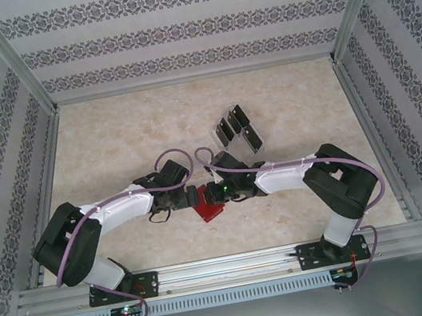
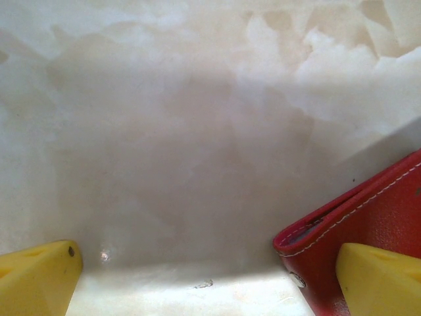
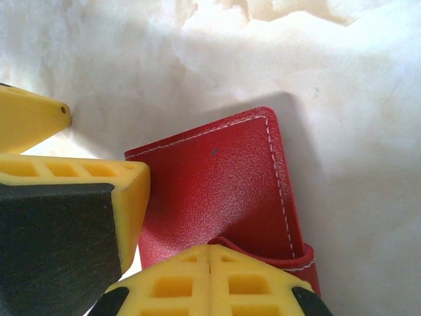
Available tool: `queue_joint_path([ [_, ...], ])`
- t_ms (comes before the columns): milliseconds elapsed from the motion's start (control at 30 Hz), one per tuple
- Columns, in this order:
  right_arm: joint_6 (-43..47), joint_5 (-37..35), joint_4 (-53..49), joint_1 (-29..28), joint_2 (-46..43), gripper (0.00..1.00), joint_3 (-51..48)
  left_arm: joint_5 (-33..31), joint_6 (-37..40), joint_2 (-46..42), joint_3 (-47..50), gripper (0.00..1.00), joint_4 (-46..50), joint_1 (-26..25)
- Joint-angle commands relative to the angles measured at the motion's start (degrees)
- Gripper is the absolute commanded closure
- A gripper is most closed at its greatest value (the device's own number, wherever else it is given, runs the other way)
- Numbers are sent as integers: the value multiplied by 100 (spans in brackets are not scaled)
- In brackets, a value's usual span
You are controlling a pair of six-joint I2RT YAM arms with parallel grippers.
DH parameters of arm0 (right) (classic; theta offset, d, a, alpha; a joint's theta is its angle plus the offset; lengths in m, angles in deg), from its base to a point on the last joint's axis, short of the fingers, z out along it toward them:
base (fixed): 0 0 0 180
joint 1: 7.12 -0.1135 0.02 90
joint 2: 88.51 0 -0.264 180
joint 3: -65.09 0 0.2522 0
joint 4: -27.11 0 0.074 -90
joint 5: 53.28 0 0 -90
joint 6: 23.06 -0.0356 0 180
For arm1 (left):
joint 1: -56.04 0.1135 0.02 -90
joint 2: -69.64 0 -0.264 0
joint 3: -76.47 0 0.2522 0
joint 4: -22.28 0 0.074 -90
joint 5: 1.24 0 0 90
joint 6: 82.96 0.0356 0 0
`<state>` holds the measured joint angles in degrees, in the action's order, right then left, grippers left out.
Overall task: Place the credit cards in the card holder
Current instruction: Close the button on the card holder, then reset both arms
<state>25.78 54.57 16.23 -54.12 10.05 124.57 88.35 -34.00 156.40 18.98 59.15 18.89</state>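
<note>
Pale marbled table [image 1: 111,142], red card holder [image 1: 210,210] lying near front, clear rack [image 1: 233,133] holding credit cards [image 1: 237,114] behind

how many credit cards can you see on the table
4 credit cards that I can make out, all standing in the clear rack mid-table, beyond the red card holder. They are small and overlapping, so more may be hidden.
</note>
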Motion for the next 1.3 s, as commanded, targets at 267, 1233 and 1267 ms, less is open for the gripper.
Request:
queue_joint_path([
  [267, -85, -645, -1803, 38, 506, 100, -228, 40, -35, -28, 81, 0, 116, -76],
  [1233, 332, -1560, -3530, 1327, -3251, 8, 947, -910, 629, -984, -1264, 0, 898, 484],
  [1267, 405, -1720, -3636, 1490, -3403, 8, 996, -998, 701, -1064, -1326, 0, 933, 577],
])
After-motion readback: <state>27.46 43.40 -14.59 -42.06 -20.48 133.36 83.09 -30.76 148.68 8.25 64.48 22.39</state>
